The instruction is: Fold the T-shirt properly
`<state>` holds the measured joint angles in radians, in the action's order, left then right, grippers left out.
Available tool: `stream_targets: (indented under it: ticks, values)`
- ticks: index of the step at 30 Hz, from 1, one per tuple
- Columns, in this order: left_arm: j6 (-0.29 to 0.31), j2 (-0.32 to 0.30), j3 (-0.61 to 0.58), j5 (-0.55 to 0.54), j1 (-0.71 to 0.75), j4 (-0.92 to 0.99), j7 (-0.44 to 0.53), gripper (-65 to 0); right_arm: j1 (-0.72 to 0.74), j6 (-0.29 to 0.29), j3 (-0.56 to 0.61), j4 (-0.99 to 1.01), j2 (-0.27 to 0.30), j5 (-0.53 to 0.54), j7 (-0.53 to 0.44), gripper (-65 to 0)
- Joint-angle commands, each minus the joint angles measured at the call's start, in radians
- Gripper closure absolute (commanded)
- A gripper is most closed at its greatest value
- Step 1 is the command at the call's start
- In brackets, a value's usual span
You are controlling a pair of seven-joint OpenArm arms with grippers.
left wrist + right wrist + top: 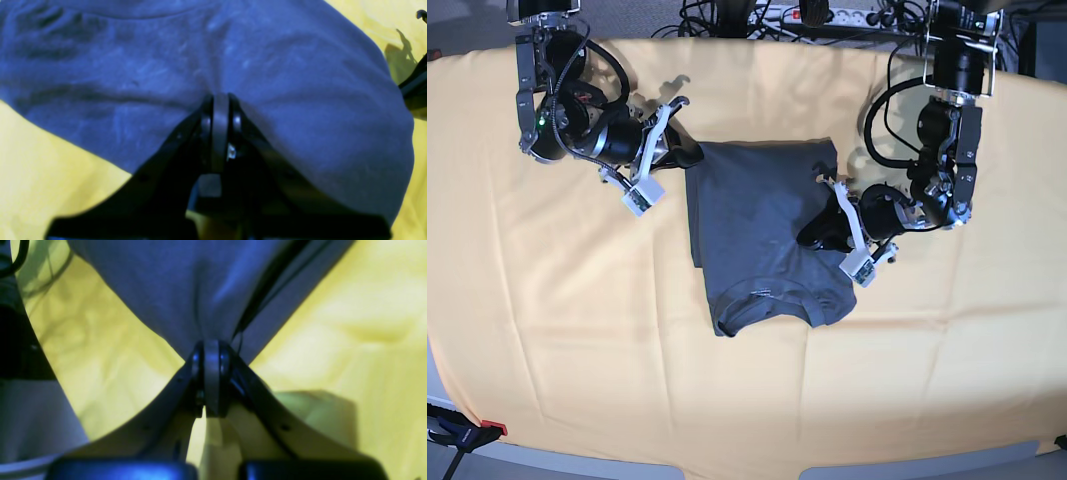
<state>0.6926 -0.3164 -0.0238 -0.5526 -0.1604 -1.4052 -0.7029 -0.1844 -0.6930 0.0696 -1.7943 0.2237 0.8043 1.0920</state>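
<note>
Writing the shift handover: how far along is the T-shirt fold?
Sleeves look folded in: the T-shirt lies as a narrow strip. In hand: left end effector is shut on the cloth inward of its side edge and right end effector on a corner. Left: the final fold toward the neckline.

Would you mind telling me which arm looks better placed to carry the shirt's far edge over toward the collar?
Probably the right. Its pincer is shut on the T-shirt's far corner, opposite the collar. The left pincer grips the cloth inward of the side edge, partway down, so it seems better suited to follow.
</note>
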Motion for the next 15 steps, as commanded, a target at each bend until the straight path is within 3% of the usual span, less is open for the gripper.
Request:
stream_targets:
  ticks: [1,5,7,11,15]
  values:
    - [0.006,-0.018,0.006,0.002,-0.015,-0.019,-0.012,0.0,0.007,-0.005,-0.004,-0.019,0.007,0.01,0.001,0.0]
    - [0.006,-0.084,0.011,-0.043,-0.026,-0.088,-0.014,0.0,0.006,0.069,-0.026,-0.09,0.007,0.006,0.021,0.0]
    - [0.006,-0.121,0.027,-0.106,-0.026,-0.163,-0.063,0.0,0.006,0.088,-0.059,-0.167,0.007,0.007,0.049,0.0]
    - [0.006,-0.161,0.096,-0.376,-0.005,-0.298,-0.311,0.0,-0.023,0.05,-0.158,-0.284,0.007,0.052,0.037,0.0]
    - [0.006,-0.183,0.185,-0.685,0.087,-0.351,-0.433,0.0,-0.063,0.039,-0.284,-0.323,0.007,0.231,0.052,0.0]
